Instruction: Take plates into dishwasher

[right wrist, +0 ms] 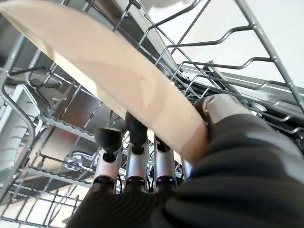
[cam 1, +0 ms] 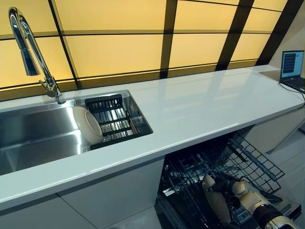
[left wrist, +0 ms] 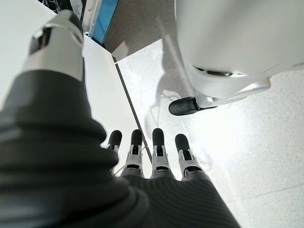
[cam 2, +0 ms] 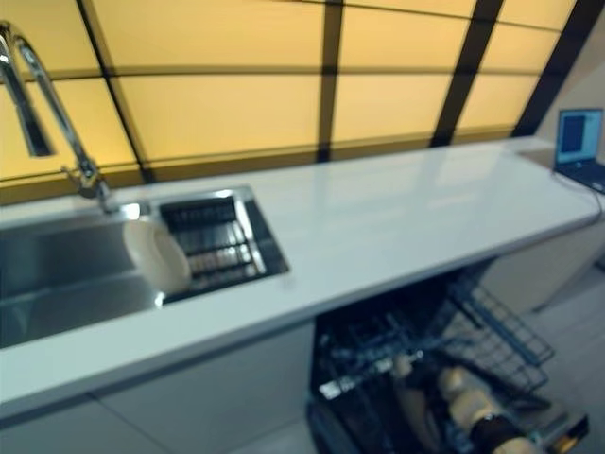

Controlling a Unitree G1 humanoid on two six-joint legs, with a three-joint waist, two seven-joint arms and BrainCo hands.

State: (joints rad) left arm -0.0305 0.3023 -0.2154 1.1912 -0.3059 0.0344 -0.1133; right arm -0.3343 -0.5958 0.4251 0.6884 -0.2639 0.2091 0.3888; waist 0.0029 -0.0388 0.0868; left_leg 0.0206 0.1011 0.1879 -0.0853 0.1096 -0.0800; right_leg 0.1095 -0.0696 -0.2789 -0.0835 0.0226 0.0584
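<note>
Beige round plate [right wrist: 118, 80] is held on edge inside the dark wire rack of the open dishwasher [cam 1: 248, 167], pinched between the thumb and fingers of the right hand [right wrist: 190, 156]. Another pale round plate [cam 1: 86, 125] is seen leaning upright in the stainless steel sink [cam 1: 33, 138], well away from the rack, beside a black ribbed drainer [cam 1: 110, 119]. The left hand [left wrist: 147, 161] is shown empty, fingers straight, above the pale floor [left wrist: 247, 142].

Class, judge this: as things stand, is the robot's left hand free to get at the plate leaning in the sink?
Probably yes: the left hand hangs open and empty, and nothing covers the plate.
</note>
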